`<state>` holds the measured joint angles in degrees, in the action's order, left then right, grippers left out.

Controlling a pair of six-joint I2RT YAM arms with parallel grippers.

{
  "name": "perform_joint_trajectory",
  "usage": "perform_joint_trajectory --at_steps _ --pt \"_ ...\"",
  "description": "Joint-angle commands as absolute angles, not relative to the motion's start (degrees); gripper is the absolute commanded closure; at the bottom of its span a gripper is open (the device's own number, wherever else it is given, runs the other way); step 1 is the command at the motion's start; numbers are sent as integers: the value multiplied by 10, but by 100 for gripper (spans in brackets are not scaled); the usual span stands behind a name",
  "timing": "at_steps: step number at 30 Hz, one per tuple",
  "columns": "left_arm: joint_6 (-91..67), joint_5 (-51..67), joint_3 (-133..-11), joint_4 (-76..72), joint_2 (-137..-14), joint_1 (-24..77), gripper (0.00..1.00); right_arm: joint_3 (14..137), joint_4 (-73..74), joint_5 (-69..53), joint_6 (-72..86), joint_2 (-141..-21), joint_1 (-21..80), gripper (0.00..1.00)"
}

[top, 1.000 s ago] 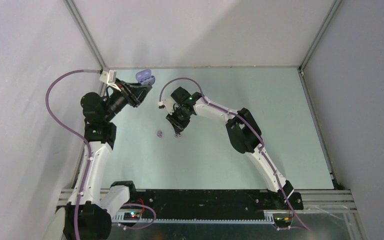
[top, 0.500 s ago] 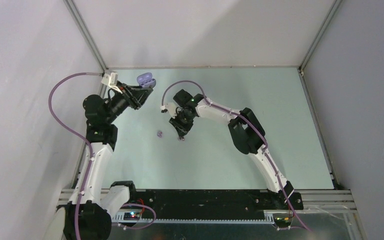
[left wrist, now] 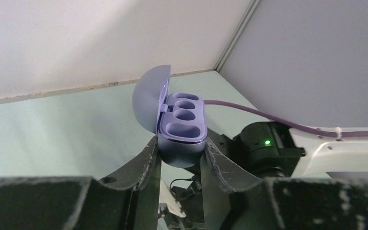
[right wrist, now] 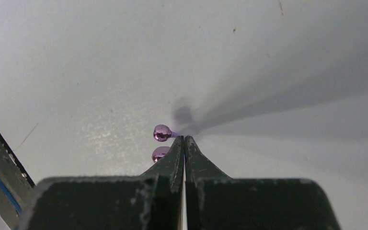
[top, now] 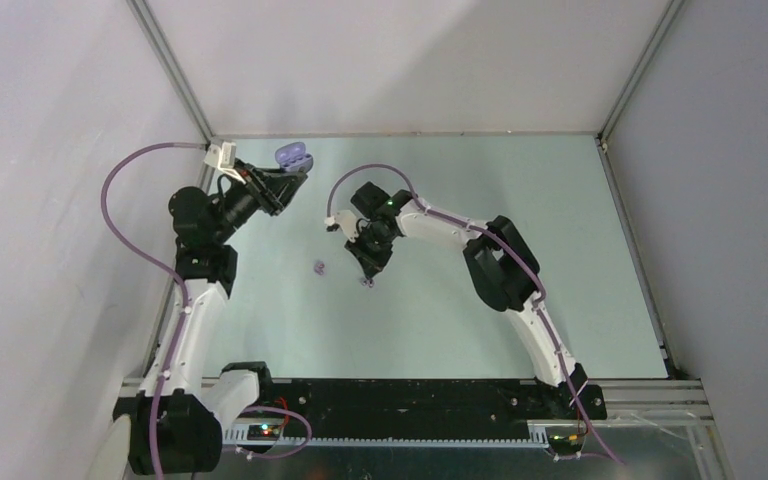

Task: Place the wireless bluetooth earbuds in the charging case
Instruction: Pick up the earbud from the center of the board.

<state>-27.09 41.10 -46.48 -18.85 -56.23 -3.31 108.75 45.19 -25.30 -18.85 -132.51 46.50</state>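
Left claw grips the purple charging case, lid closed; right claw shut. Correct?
Wrong on one point. The left wrist view shows the charging case in the left claw with its lid open, not closed. The rest holds: the left claw grips the case and the right claw is shut.

lab test cell, white walls (top: 410,60), aluminium frame (top: 172,75), pale green tabletop (top: 560,250)

White-black arms (top: 440,225), purple cables (top: 106,200)

Left tool (top: 289,172) holds seemingly open purple case (top: 294,156).
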Motion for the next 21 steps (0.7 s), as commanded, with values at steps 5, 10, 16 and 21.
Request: perform_joint_trajectory --at_steps 5,10,16,21 --pt "-286 418 -460 -254 -599 -35 100 1054 435 -213 -263 -1167 450 100" --pt "-246 429 -455 -235 -609 -27 100 987 402 -166 -325 -1077 452 100" --pt "-189 457 -453 -227 -634 10 100 915 288 -109 -410 -946 446 100" --pt "-175 462 -476 -237 -664 59 100 894 187 -87 -463 -855 444 100"
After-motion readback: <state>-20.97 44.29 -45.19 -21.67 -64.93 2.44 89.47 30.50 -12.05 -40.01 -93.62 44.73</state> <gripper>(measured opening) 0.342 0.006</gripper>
